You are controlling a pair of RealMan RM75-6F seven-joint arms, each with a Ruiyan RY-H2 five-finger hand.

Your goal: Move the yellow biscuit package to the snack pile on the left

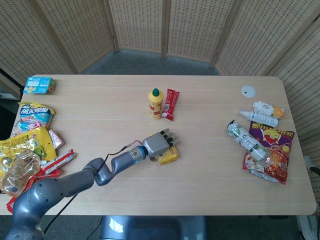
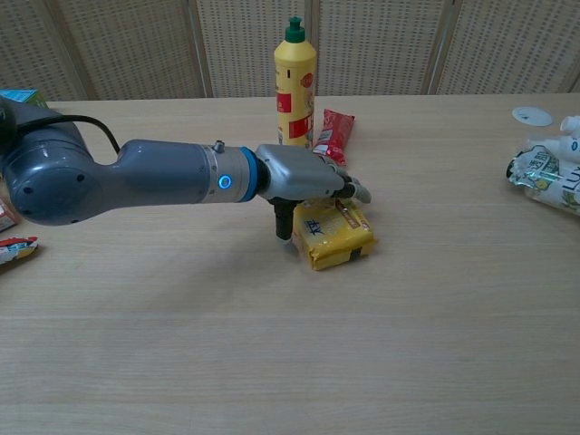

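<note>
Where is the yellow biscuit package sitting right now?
The yellow biscuit package lies near the table's middle in both views, partly under the left hand, just in front of the yellow bottle and red snack bar.

Yellow biscuit package (image 2: 333, 234), lying flat mid-table, snack pile (image 1: 27, 150) at left edge
</note>
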